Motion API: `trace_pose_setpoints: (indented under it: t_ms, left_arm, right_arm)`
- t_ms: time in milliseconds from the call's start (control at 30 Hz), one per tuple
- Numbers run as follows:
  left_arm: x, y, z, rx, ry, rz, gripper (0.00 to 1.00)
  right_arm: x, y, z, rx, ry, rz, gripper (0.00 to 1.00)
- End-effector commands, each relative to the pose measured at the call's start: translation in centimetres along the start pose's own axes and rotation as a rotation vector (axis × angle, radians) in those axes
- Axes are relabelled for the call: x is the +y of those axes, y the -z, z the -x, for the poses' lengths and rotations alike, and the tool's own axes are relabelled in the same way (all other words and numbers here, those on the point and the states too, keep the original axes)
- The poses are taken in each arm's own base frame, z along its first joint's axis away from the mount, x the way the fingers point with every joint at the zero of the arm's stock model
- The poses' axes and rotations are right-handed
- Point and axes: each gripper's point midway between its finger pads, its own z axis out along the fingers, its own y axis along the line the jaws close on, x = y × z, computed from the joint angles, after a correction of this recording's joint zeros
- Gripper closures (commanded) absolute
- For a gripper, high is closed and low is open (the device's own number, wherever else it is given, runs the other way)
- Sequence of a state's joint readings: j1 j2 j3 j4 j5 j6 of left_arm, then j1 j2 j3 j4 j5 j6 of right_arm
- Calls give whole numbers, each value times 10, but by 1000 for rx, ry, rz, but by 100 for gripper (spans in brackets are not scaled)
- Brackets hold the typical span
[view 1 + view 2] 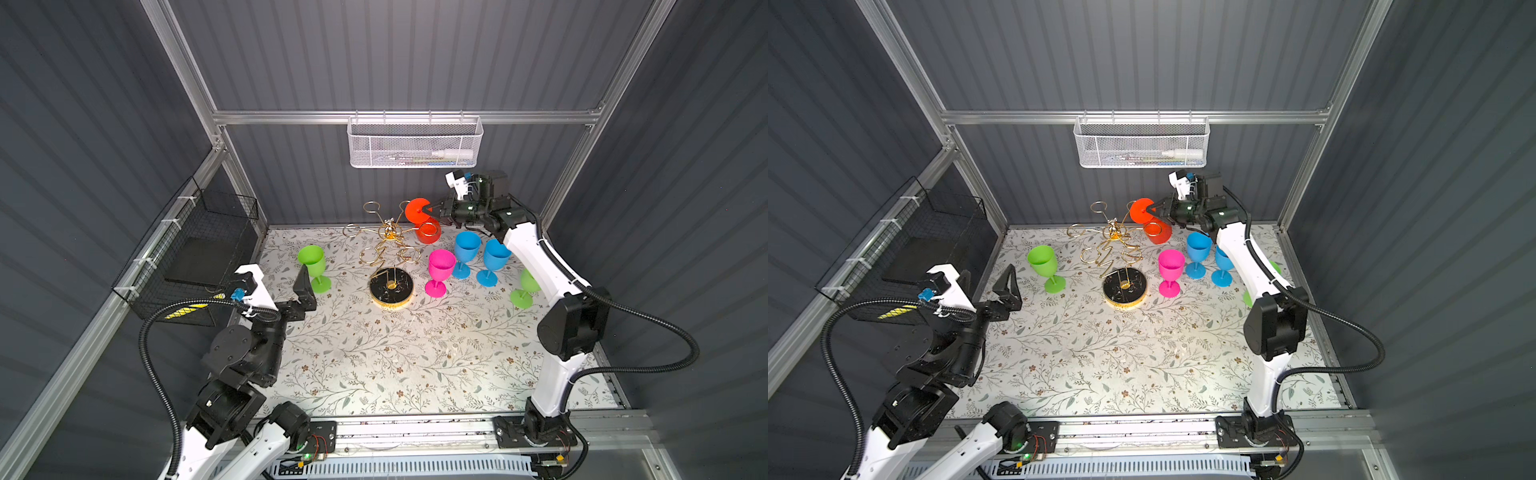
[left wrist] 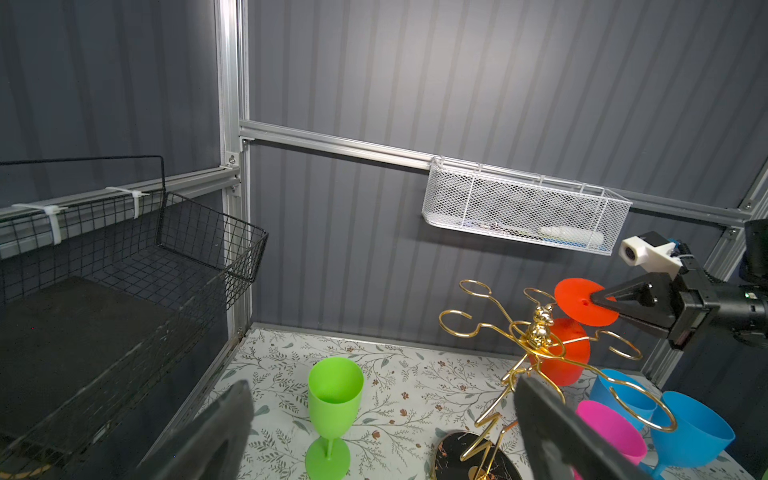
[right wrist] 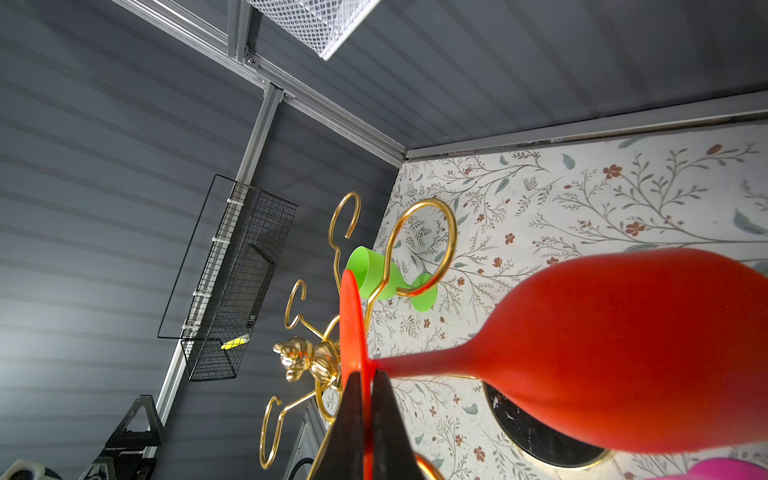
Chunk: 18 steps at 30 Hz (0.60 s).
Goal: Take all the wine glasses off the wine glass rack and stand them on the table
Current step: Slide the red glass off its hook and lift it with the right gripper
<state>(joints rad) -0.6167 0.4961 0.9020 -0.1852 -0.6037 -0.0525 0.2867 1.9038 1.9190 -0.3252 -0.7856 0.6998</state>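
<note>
By rack (image 1: pixel 390 229) | right gripper (image 1: pixel 430 207) pinching wine glass (image 1: pixel 428 235) foot | left gripper (image 1: pixel 987 273) wide, empty | green glass (image 1: pixel 528 283) half-hidden

Robot test cell in a laboratory. Grey ribbed wall panels (image 1: pixel 374 54) set in an aluminium profile frame (image 1: pixel 399 117) enclose a table (image 1: pixel 374 353) covered with a floral sheet. The left arm (image 1: pixel 245 357) and right arm (image 1: pixel 557 374) are bolted to a rail (image 1: pixel 415 430) along the table's front edge, with exposed cable hoses (image 1: pixel 648 368). A white mesh basket (image 1: pixel 415 143) and a black wire basket (image 1: pixel 195 257) hang from the frame.
</note>
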Motion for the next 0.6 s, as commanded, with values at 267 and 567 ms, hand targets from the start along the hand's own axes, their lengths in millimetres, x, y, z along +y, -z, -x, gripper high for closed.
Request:
trace_pose_setpoints:
  t_ms: [267, 567]
  left_arm:
    - [-63, -19, 20, -63, -225, -268, 2]
    - [-136, -41, -14, -38, -479, -586, 8]
  right_arm:
    - [35, 53, 31, -122, 69, 54, 100]
    - [86, 95, 24, -160, 159, 111, 100]
